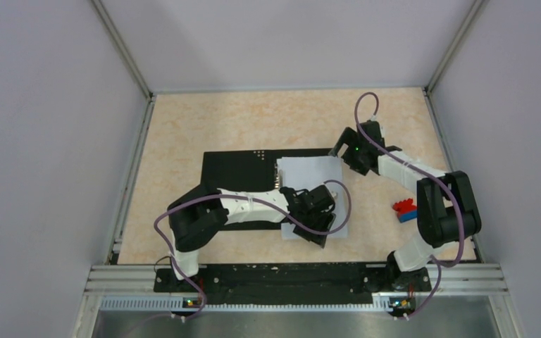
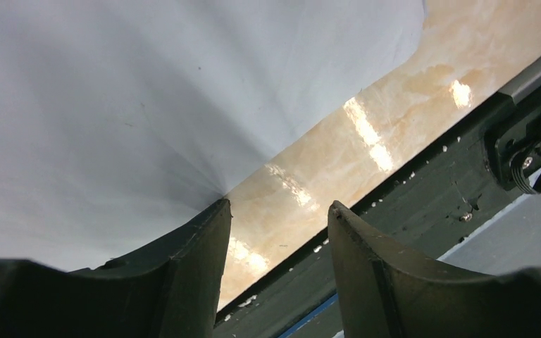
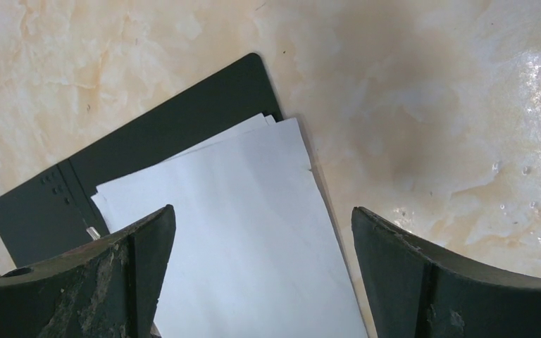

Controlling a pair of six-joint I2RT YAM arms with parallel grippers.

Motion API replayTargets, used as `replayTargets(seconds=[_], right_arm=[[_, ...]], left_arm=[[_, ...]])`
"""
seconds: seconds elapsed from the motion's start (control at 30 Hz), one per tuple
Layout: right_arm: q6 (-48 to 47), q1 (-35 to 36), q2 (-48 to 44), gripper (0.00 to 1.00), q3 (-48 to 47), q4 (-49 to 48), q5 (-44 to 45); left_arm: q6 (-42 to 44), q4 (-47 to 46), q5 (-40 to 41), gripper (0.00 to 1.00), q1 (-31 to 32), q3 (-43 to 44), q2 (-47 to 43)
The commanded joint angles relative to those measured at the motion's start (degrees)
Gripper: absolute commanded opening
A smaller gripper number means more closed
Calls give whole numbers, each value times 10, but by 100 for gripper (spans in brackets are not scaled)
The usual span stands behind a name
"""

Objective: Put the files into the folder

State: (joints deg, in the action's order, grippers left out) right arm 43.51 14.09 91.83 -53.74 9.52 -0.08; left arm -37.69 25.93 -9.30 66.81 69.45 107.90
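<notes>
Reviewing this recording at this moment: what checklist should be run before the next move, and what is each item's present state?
1. Folder lies open, black inside up: ok.
2. Files lie on its right half: ok.
3. Files squared up: not ok; the sheets are fanned at the far edge.
4. Paper flat at the left gripper: not ok; the jaws are partly shut and the paper creases against one finger.
5. Right gripper open, empty, above the files: ok.
6. Files caught under the spine clip: cannot tell.
</notes>
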Motion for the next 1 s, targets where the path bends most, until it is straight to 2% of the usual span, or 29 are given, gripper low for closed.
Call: replayTargets(seconds=[0.0,0.4,0.97], right_arm=[[-8,-1,-30,94,5,-4,-2],[-18,-1,-34,94,6,2,-2],[-21,-1,-18,94,1,-4,-21]], left_arm=[[19,10,73,59,-18,-2,29],[28,12,60,59,-27,1,24],[35,16,88,58,-44,10,30]])
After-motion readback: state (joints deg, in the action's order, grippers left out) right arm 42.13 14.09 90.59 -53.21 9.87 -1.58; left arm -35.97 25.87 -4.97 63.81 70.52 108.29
